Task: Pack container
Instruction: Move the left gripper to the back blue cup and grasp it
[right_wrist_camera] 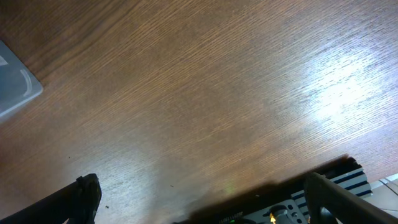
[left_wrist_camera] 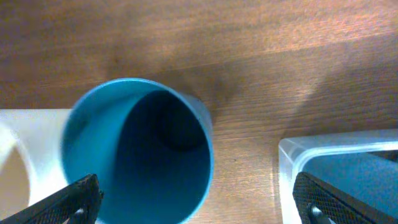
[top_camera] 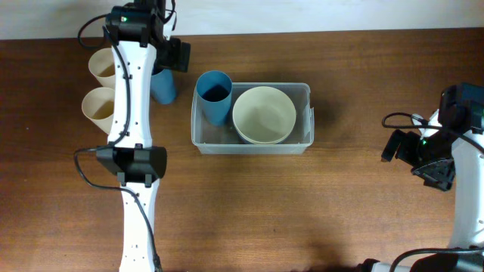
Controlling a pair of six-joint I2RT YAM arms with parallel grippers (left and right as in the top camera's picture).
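Far left of the brown wood-grain counter (top_camera: 302, 211): a cream round cup (top_camera: 103, 66) and a second cream round cup (top_camera: 98, 108) stood side by side, mouths up, not packed. My left arm reached across their inner edges.

My left gripper (left_wrist_camera: 196, 194) was spread wide and held nothing. It hung right over a loose blue tapered tumbler (left_wrist_camera: 140, 149), which stood upright on the counter just left of the container. The tumbler sat nearer one finger than the other, so not centred. I saw no contact. My read: lining up a top-down grasp on it.

The container (top_camera: 249, 146), a clear translucent plastic rectangular bin with rounded corners and a rim, sat mid-counter. Inside were a second blue tumbler (top_camera: 214, 94) at the left end (upright or slightly tilted, I couldn't tell) and a cream round bowl (top_camera: 263, 115), smooth and matte, filling the right side. Little bare floor was left, so nesting looked like the sensible way in.

My right gripper (right_wrist_camera: 200, 186) was also wide and empty, over bare wood well right of the container, clear of the left arm's work.
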